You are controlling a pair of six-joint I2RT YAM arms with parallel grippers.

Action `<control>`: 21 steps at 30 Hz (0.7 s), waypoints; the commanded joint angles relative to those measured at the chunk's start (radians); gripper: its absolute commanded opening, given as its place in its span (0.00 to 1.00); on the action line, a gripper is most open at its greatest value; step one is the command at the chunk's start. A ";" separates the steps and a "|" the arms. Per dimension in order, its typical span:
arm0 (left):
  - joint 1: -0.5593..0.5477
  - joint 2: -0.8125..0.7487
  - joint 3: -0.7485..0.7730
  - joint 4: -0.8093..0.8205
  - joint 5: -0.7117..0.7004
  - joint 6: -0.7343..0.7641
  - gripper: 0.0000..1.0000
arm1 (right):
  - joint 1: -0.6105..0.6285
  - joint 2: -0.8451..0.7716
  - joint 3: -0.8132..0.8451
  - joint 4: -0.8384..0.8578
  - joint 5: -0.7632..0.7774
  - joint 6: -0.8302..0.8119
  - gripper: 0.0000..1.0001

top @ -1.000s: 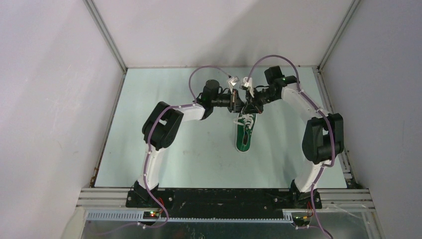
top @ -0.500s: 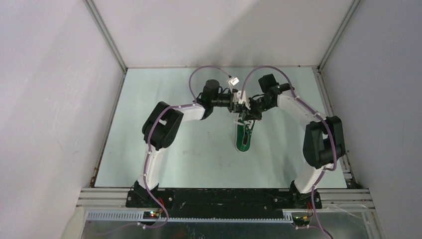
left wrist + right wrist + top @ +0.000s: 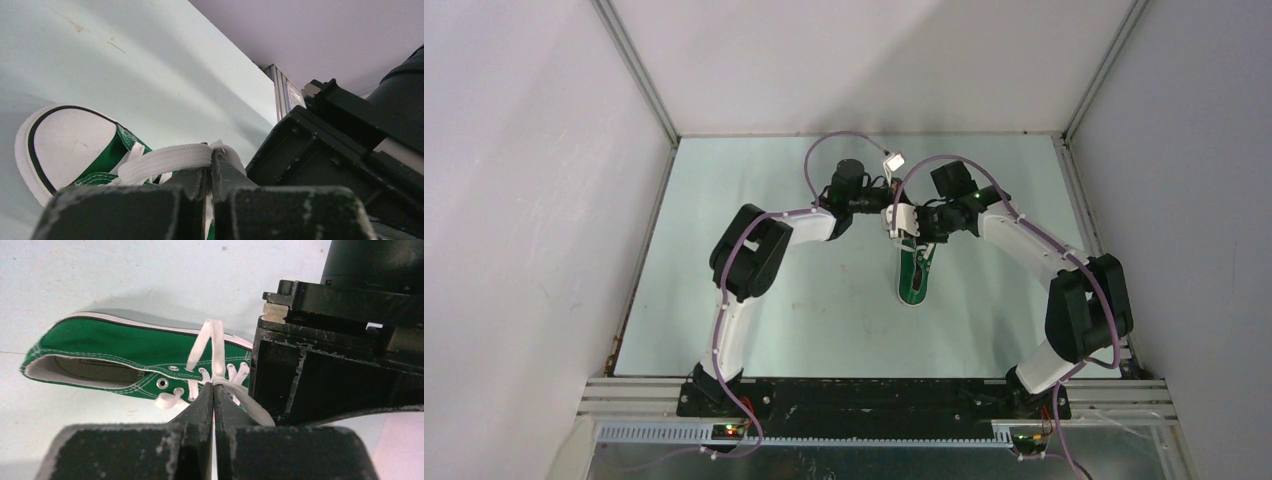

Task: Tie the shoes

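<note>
The left claw tight on white lace above green sneaker.

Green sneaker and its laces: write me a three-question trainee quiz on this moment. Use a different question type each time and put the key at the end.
1. True or false: the left gripper hangs open, holding nothing.
2. Multiple choice: the sneaker has canvas that is A) red, B) green, C) black.
3. Short answer: what is the right gripper pinching?

Key
1. False. Its fingers are shut on a white lace.
2. B.
3. A white lace, drawn up from the eyelets.
</note>
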 commanded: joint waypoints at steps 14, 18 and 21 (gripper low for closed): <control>0.003 0.005 0.057 0.040 0.039 -0.042 0.04 | 0.062 0.014 -0.059 0.006 0.190 -0.132 0.01; 0.002 -0.002 0.050 -0.010 0.033 -0.010 0.04 | 0.065 0.036 -0.074 0.040 0.225 -0.084 0.02; 0.002 -0.006 0.045 -0.065 0.017 0.026 0.03 | 0.062 0.051 -0.076 0.059 0.236 -0.059 0.07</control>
